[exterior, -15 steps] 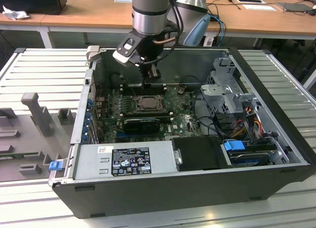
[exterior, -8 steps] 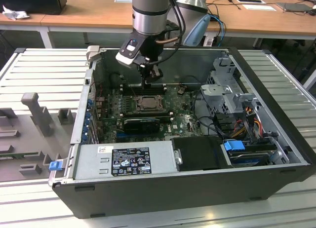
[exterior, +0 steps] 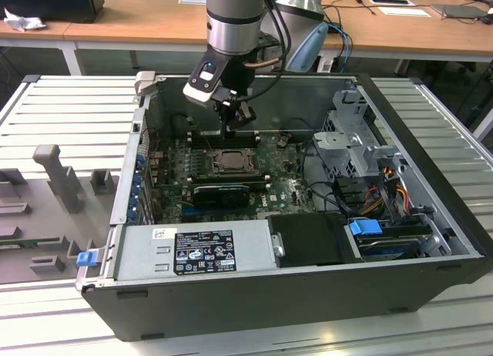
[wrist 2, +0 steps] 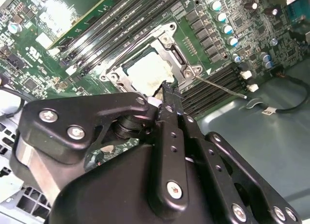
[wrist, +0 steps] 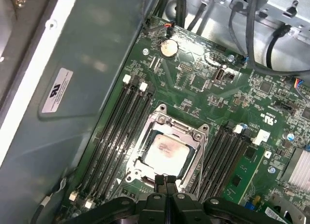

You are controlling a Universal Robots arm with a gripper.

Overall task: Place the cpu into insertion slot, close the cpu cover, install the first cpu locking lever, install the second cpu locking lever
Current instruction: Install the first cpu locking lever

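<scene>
Wooden desks [exterior: 139, 17] run along the back of the room, and in front of them a ribbed aluminium table [exterior: 69, 102] carries a black steel case [exterior: 293, 294] lying open on its side. Deep in the case lies a green board [wrist: 193, 83], and near its middle is the slot [exterior: 229, 162], a square socket with a bright metal rim. The cpu [wrist: 167, 153] is seated in the slot, its flat, dull silver top showing a faint smudge. The cover [wrist: 180, 128], a thin stamped metal frame, lies flat down around it, so the chip shows through the square window. From one corner of the slot a thin steel rod [wrist 2: 220, 86] slants out across the long black memory slots [wrist: 128, 127] that flank it on both sides. The gripper [exterior: 229, 136] hangs from the grey arm just above the slot's edge. Its matt black, bolted fingers [wrist 2: 169, 136] are pressed together at the tips with nothing between them. In both wrist views those tips sit right by the slot's rim, though I can't tell whether they touch it. Well away from the slot, a grey labelled power box [exterior: 192, 248] fills the case's near side.
</scene>
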